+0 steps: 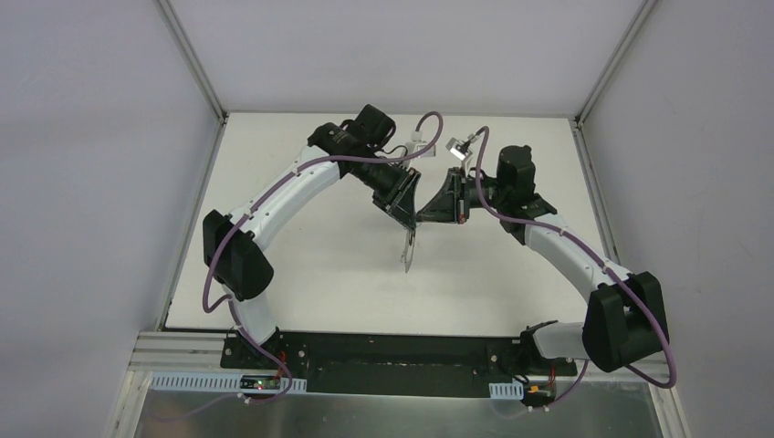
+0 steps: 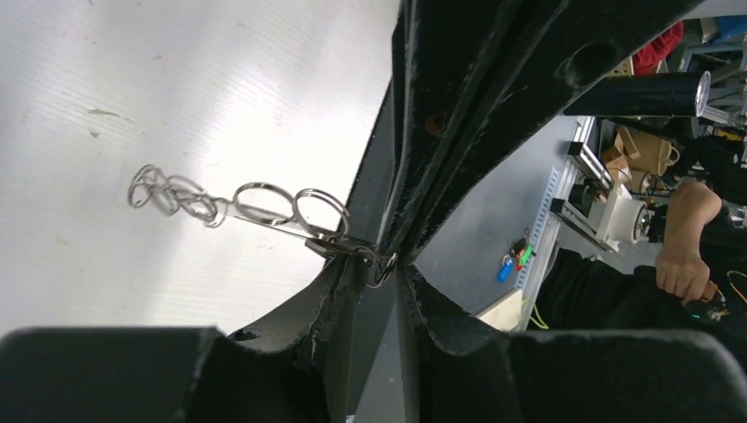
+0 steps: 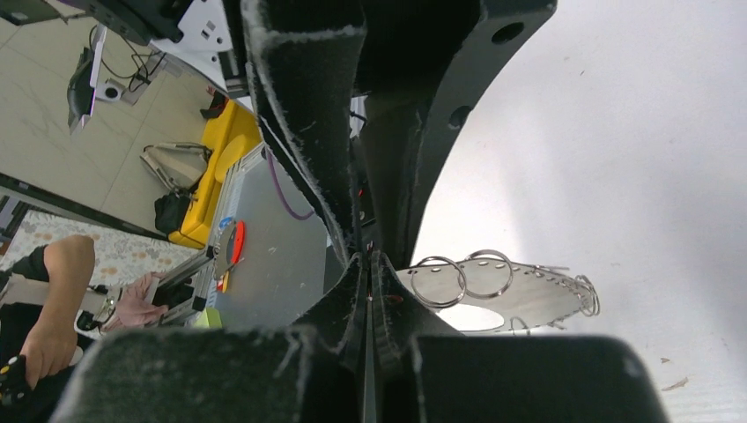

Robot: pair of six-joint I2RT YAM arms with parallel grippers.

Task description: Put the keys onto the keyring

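Observation:
The keyring [image 1: 407, 251] is a thin grey oval loop with silvery rings on its rim; it hangs off the table below the two meeting grippers. My left gripper [image 1: 409, 212] is slightly open at its upper end. The left wrist view shows the left gripper [image 2: 380, 269] and the keyring [image 2: 264, 204] stretching away left. My right gripper [image 1: 424, 217] is shut tip to tip against the left one. In the right wrist view the keyring [image 3: 528, 295] lies just right of the right gripper [image 3: 366, 264]. The black-headed key is hidden; I cannot tell whether the right fingers pinch it.
The white table [image 1: 319, 274] is walled by grey panels on the left, back and right. The arm bases stand on a black plate [image 1: 402, 360] at the near edge. The wrist views show a person [image 2: 687, 256] and clutter beyond the table.

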